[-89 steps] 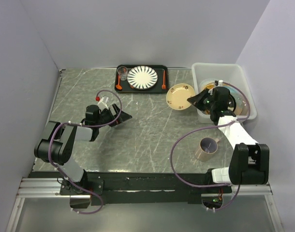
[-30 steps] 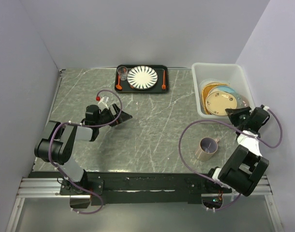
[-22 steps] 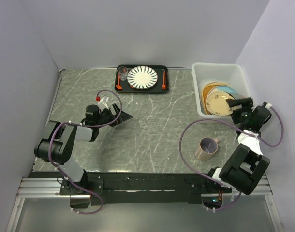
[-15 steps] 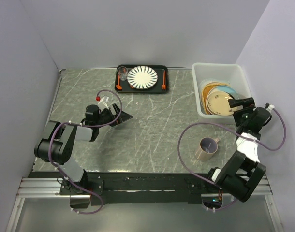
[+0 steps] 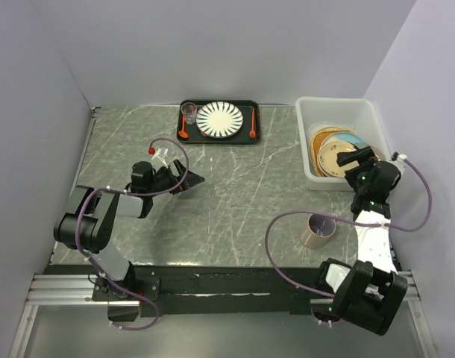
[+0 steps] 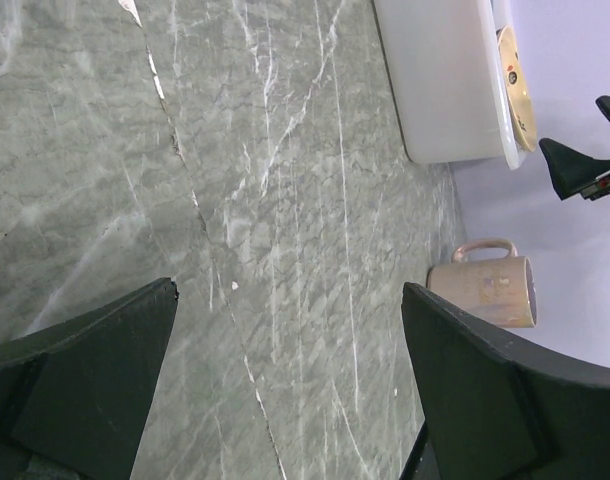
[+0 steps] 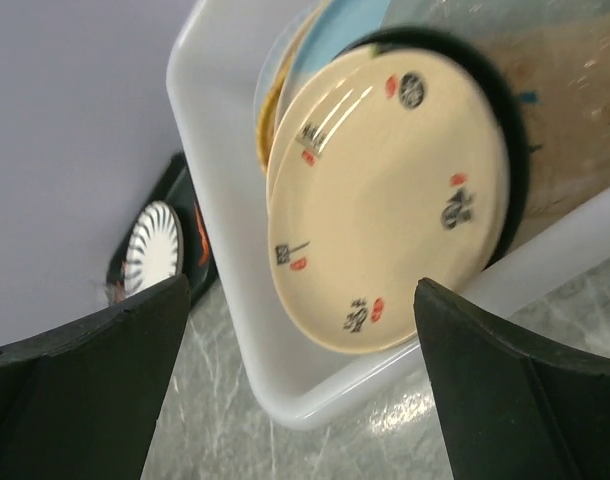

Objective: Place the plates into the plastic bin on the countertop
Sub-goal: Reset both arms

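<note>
The plastic bin (image 5: 311, 142) stands at the back right of the countertop (image 5: 235, 201). Several plates lie stacked in it, with a cream plate (image 5: 335, 158) bearing small red and black marks on top. In the right wrist view this cream plate (image 7: 385, 200) leans over a pale blue plate (image 7: 335, 40) inside the bin (image 7: 220, 210). My right gripper (image 5: 359, 165) hovers at the bin's near right corner, open and empty (image 7: 300, 370). My left gripper (image 5: 184, 181) rests low over the left middle of the countertop, open with nothing in it (image 6: 290, 380).
A black tray (image 5: 246, 136) at the back holds a white plate with dark radial stripes (image 5: 219, 118), a small glass (image 5: 189, 112) and orange cutlery. A pinkish-tan mug (image 5: 317, 230) stands near the right arm, also seen in the left wrist view as a mug (image 6: 485, 290).
My right gripper has opened and let go of the cream plate, which now rests on the stack in the bin. The right arm has shifted right toward the bin's near corner. The left arm is unmoved.
</note>
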Available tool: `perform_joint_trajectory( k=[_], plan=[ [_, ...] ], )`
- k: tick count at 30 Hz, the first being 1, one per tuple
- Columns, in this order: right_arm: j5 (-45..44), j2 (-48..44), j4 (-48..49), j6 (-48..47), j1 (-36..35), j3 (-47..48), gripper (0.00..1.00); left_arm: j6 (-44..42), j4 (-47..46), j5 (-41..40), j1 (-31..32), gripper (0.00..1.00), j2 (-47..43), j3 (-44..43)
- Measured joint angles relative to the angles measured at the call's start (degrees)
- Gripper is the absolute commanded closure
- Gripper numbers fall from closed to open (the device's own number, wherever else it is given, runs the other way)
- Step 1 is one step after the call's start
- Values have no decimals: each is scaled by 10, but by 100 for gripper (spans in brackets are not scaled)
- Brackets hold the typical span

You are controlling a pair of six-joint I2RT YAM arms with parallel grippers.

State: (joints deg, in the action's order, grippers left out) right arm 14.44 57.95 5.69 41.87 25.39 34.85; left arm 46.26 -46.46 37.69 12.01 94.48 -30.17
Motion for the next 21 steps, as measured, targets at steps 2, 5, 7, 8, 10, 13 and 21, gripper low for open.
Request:
perform_joint_trajectory(
  k=[2, 5, 7, 8, 10, 13, 21],
  plan=[
    [-17, 2, -13, -12, -30, 8, 0, 0, 0, 0, 0, 1, 0, 1],
    [-46, 5, -21, -30, -85, 18, 0, 0, 0, -3, 0, 1, -2, 7],
    [-65, 5, -24, -41, -125, 21, 0, -1, 2, -7, 0, 1, -3, 10],
    [-73, 5, -28, -44, -144, 22, 0, -1, 4, -11, 0, 1, -4, 11],
    [-93, 5, -38, -52, -184, 26, 0, -1, 7, -16, 0, 1, -6, 11],
    [-118, 6, -45, -59, -243, 33, 0, -4, 10, -22, 0, 1, -10, 11],
    [-189, 80, -60, -90, -390, 102, 0, -29, 57, -55, -1, 1, -41, 11]
  ],
)
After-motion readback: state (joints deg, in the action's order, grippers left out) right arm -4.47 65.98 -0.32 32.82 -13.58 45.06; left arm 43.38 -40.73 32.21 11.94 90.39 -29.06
